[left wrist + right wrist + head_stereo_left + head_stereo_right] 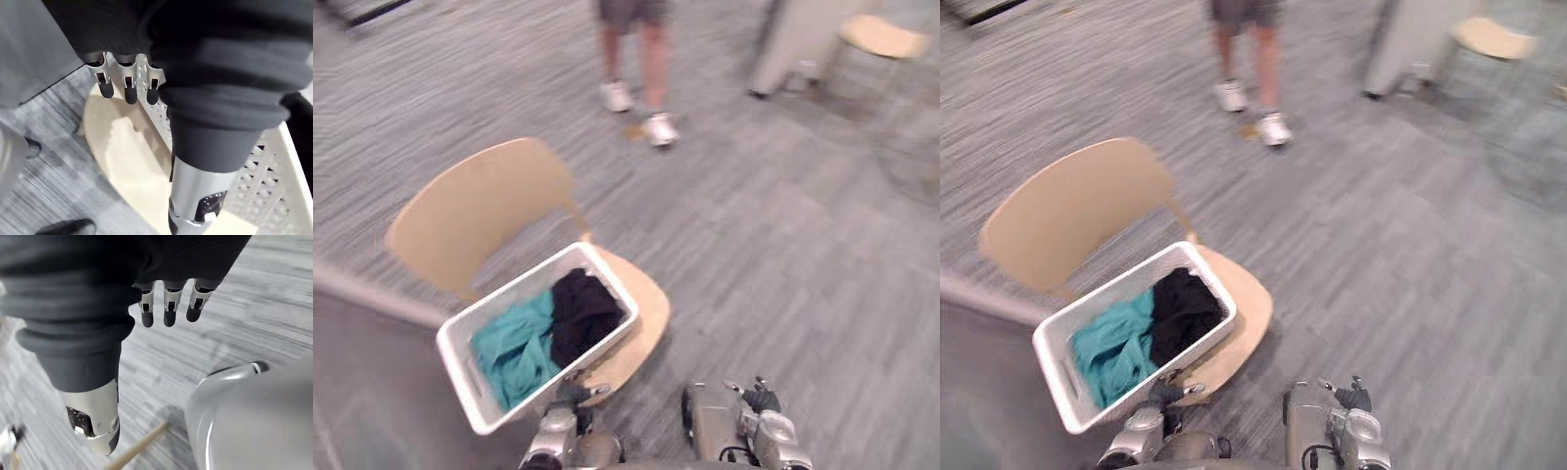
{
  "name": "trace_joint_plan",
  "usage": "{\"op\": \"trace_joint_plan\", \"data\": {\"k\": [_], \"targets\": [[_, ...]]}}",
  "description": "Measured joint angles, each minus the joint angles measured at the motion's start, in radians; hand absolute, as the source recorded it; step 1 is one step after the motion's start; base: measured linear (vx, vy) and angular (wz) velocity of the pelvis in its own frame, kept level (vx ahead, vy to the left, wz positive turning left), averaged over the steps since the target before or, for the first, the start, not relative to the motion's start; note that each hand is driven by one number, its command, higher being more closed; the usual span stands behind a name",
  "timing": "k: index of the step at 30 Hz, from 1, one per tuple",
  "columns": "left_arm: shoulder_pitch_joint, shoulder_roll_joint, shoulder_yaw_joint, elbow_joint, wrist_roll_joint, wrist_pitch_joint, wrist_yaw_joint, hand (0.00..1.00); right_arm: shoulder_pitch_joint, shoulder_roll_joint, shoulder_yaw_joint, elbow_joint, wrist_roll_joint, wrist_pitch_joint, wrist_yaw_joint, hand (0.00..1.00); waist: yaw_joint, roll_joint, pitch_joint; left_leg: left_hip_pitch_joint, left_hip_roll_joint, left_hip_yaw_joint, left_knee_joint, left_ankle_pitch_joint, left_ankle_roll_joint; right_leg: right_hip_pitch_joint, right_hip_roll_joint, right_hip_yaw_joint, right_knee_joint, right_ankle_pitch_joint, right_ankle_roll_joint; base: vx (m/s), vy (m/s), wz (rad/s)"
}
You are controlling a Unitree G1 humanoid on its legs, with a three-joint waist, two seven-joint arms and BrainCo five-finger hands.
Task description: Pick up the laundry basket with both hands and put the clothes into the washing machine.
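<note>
The task is at its start, by my reading: the laundry basket (507, 291) rests on the seat of a wooden chair (480, 211), lifted by neither hand, and the teal garment (514, 352) and black garment (582, 313) lie inside it, so both the two-handed lift and the loading into the washing machine are left to do. The basket sits open side up along the back edge of the seat, its long axis running roughly parallel to the backrest. One short end lies by the seat's far side edge and the other reaches out past the near side edge, on the robot's left. The teal garment fills that overhanging end and the black one the far end. The left hand (195, 188) hangs just beside the basket's perforated wall, its fingers (130, 90) straight, slightly apart and closed on nothing; whether they touch the wall I cannot tell. The right hand (95, 416) hangs over the grey floor (783, 255), well apart from the basket, its fingers (168, 313) straight and empty. A person (636, 59) stands beyond the chair.
</note>
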Motion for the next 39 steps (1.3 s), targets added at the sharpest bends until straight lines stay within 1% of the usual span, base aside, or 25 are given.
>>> {"op": "trace_joint_plan", "data": {"k": [1, 2, 3, 5, 6, 7, 8, 9, 10, 11, 12, 15, 17, 20, 22, 23, 24, 25, 26, 28, 29, 32, 34, 38, 39], "targets": [[-0.009, 0.000, -0.034, 0.002, 0.002, 0.001, -0.005, 0.00, -0.007, -0.011, -0.001, 0.007, 0.001, 0.003, 0.000, 0.00, 0.001, 0.026, 0.004, -0.005, 0.015, -0.036, 0.027, -0.015, -0.025, 0.019, 0.000, -0.064, 0.029, -0.019, -0.007, 0.33, -0.370, 2.42], [-0.010, -0.005, -0.010, -0.004, 0.002, -0.001, 0.002, 0.00, -0.016, -0.018, -0.002, -0.008, 0.008, -0.001, -0.002, 0.00, 0.032, 0.051, -0.009, -0.053, 0.061, -0.044, 0.036, 0.010, -0.070, 0.037, -0.006, -0.151, 0.028, -0.030, -0.027, 0.25, -0.369, 1.81], [-0.010, -0.006, -0.002, -0.008, 0.002, -0.002, 0.005, 0.00, -0.026, -0.019, -0.002, -0.019, 0.009, -0.006, -0.005, 0.00, 0.043, 0.059, -0.014, -0.069, 0.078, -0.031, 0.020, 0.040, -0.114, 0.058, -0.023, -0.214, 0.019, -0.036, -0.037, 0.22, -0.379, 1.88], [-0.017, -0.006, -0.004, -0.011, 0.000, -0.006, 0.007, 0.00, -0.034, -0.018, -0.003, -0.034, 0.010, -0.009, -0.009, 0.00, 0.044, 0.049, -0.008, -0.089, 0.120, 0.056, -0.027, 0.083, -0.137, 0.130, -0.054, -0.324, -0.016, -0.047, -0.056, 0.17, -0.342, 2.01], [-0.017, 0.000, -0.005, -0.011, -0.003, -0.012, 0.007, 0.00, -0.035, -0.018, -0.005, -0.039, 0.017, -0.013, -0.018, 0.00, 0.051, 0.048, -0.008, -0.104, 0.160, 0.194, -0.056, 0.091, -0.134, 0.197, -0.075, -0.401, -0.051, -0.053, -0.066, 0.15, -0.260, 2.28], [-0.012, 0.003, -0.006, -0.013, -0.002, -0.015, 0.012, 0.00, -0.040, -0.018, -0.017, -0.041, 0.018, -0.022, -0.019, 0.00, 0.053, 0.045, -0.010, -0.118, 0.187, 0.328, -0.082, 0.111, -0.106, 0.235, -0.088, -0.446, -0.076, -0.053, -0.066, 0.09, -0.127, 1.93], [-0.008, 0.003, -0.010, -0.014, -0.002, -0.017, 0.017, 0.00, -0.045, -0.018, -0.023, -0.041, 0.019, -0.026, -0.019, 0.00, 0.054, 0.045, -0.013, -0.126, 0.201, 0.405, -0.095, 0.131, -0.086, 0.252, -0.093, -0.472, -0.089, -0.053, -0.066, 0.07, -0.051, 1.54], [0.010, 0.004, -0.033, -0.019, -0.002, -0.019, 0.021, 0.00, -0.050, -0.027, -0.023, -0.039, 0.019, -0.031, -0.019, 0.00, 0.055, 0.049, -0.032, -0.147, 0.225, 0.535, -0.127, 0.218, -0.059, 0.265, -0.098, -0.528, -0.116, -0.053, -0.066, 0.07, 0.011, 1.27], [0.018, 0.013, -0.052, -0.014, -0.001, -0.019, 0.021, 0.00, -0.062, -0.028, -0.024, -0.030, 0.020, -0.034, -0.020, 0.00, 0.054, 0.047, -0.038, -0.153, 0.222, 0.583, -0.156, 0.223, -0.055, 0.274, -0.105, -0.557, -0.141, -0.052, -0.063, 0.07, 0.036, 1.13], [0.020, 0.021, -0.060, -0.005, -0.001, -0.018, 0.021, 0.00, -0.070, -0.034, -0.025, -0.021, 0.023, -0.034, -0.020, 0.00, 0.054, 0.045, -0.044, -0.159, 0.215, 0.590, -0.175, 0.230, -0.047, 0.276, -0.109, -0.570, -0.157, -0.049, -0.059, 0.06, 0.083, 0.81], [0.031, 0.046, -0.087, 0.012, 0.001, -0.017, 0.020, 0.00, -0.088, -0.019, -0.030, 0.008, 0.032, -0.034, -0.020, 0.00, 0.058, 0.015, -0.048, -0.168, 0.197, 0.586, -0.206, 0.250, -0.038, 0.283, -0.116, -0.592, -0.196, -0.035, -0.041, 0.03, 0.082, 0.52], [0.045, 0.089, -0.127, 0.023, 0.008, -0.014, 0.020, 0.00, -0.079, -0.004, -0.058, 0.037, 0.040, -0.032, -0.021, 0.00, 0.054, -0.018, -0.061, -0.162, 0.155, 0.534, -0.221, 0.266, -0.031, 0.351, -0.125, -0.627, -0.274, -0.010, -0.013, 0.05, 0.101, 0.59], [0.051, 0.106, -0.127, 0.031, 0.008, -0.014, 0.020, 0.00, -0.082, -0.013, -0.061, 0.035, 0.038, -0.032, -0.025, 0.00, 0.054, -0.023, -0.065, -0.150, 0.141, 0.533, -0.224, 0.268, -0.029, 0.368, -0.136, -0.623, -0.284, -0.002, -0.005, 0.02, 0.104, 0.17], [0.060, 0.124, -0.125, 0.048, 0.008, -0.014, 0.020, 0.00, -0.097, -0.036, -0.042, -0.046, 0.000, -0.029, -0.050, 0.00, 0.051, -0.023, -0.065, -0.140, 0.118, 0.538, -0.257, 0.280, -0.009, 0.325, -0.168, -0.607, -0.207, -0.005, 0.000, -0.05, 0.089, -0.02], [0.066, 0.127, -0.125, 0.047, 0.008, -0.019, 0.021, 0.00, -0.087, -0.068, -0.003, -0.160, -0.049, -0.028, -0.066, 0.00, 0.043, -0.024, -0.065, -0.130, 0.102, 0.531, -0.283, 0.290, 0.004, 0.275, -0.191, -0.564, -0.108, -0.009, 0.002, -0.07, 0.097, 0.11], [0.075, 0.132, -0.125, 0.042, 0.008, -0.020, 0.021, 0.00, -0.079, -0.085, 0.013, -0.253, -0.093, -0.028, -0.069, 0.00, 0.026, -0.026, -0.064, -0.121, 0.090, 0.511, -0.300, 0.298, 0.012, 0.244, -0.197, -0.495, -0.039, -0.009, 0.001, -0.07, 0.085, 0.38], [0.090, 0.146, -0.126, 0.035, 0.008, -0.021, 0.022, 0.00, -0.074, -0.095, 0.023, -0.334, -0.139, -0.033, -0.071, 0.00, 0.006, -0.034, -0.067, -0.106, 0.083, 0.497, -0.325, 0.315, 0.014, 0.222, -0.186, -0.396, -0.013, -0.036, -0.011, -0.07, 0.067, 0.46], [0.095, 0.149, -0.126, 0.035, 0.009, -0.023, 0.022, 0.00, -0.070, -0.096, 0.024, -0.364, -0.158, -0.036, -0.074, 0.00, 0.001, -0.040, -0.070, -0.104, 0.079, 0.493, -0.331, 0.320, 0.014, 0.224, -0.174, -0.359, -0.029, -0.047, -0.009, -0.07, -0.016, 0.54], [0.102, 0.169, -0.124, 0.036, 0.009, -0.025, 0.023, 0.00, -0.057, -0.102, 0.034, -0.432, -0.197, -0.042, -0.085, 0.00, 0.001, -0.071, -0.082, -0.106, 0.057, 0.477, -0.342, 0.325, 0.011, 0.232, -0.167, -0.310, -0.079, -0.054, -0.012, -0.05, -0.062, 0.41], [0.102, 0.187, -0.122, 0.037, 0.009, -0.031, 0.026, 0.00, -0.055, -0.125, 0.054, -0.476, -0.241, -0.055, -0.085, 0.00, 0.006, -0.085, -0.087, -0.108, 0.044, 0.455, -0.360, 0.346, 0.004, 0.273, -0.168, -0.322, -0.160, -0.070, 0.011, -0.04, -0.086, 0.28], [0.102, 0.186, -0.121, 0.039, 0.009, -0.034, 0.026, 0.00, -0.063, -0.143, 0.073, -0.485, -0.262, -0.063, -0.082, 0.00, 0.005, -0.078, -0.085, -0.109, 0.046, 0.447, -0.379, 0.366, 0.000, 0.280, -0.159, -0.324, -0.196, -0.068, 0.024, -0.06, -0.070, 0.18], [0.114, 0.179, -0.113, 0.039, 0.009, -0.041, 0.022, 0.00, -0.070, -0.195, 0.145, -0.484, -0.317, -0.067, -0.035, 0.00, 0.002, -0.051, -0.090, -0.100, 0.058, 0.413, -0.474, 0.432, -0.012, 0.294, -0.130, -0.356, -0.249, -0.037, 0.018, -0.03, -0.062, 0.24], [0.115, 0.182, -0.113, 0.039, 0.010, -0.041, 0.020, 0.00, -0.076, -0.236, 0.225, -0.484, -0.357, -0.067, 0.006, 0.00, 0.004, -0.050, -0.090, -0.100, 0.067, 0.381, -0.506, 0.458, -0.017, 0.317, -0.112, -0.394, -0.286, -0.017, 0.014, 0.03, -0.088, 0.36], [0.116, 0.182, -0.114, 0.037, 0.016, -0.048, 0.019, 0.00, -0.138, -0.284, 0.335, -0.460, -0.392, -0.071, 0.044, 0.00, 0.006, -0.045, -0.086, -0.100, 0.062, 0.333, -0.536, 0.482, -0.017, 0.347, -0.108, -0.444, -0.323, -0.009, 0.011, 0.03, -0.024, 0.40], [0.116, 0.183, -0.114, 0.036, 0.022, -0.049, 0.019, 0.00, -0.182, -0.289, 0.372, -0.427, -0.403, -0.073, 0.049, 0.00, 0.015, -0.039, -0.083, -0.101, 0.059, 0.316, -0.551, 0.492, -0.017, 0.351, -0.108, -0.459, -0.329, -0.008, 0.010, 0.02, -0.002, 0.38]]}}
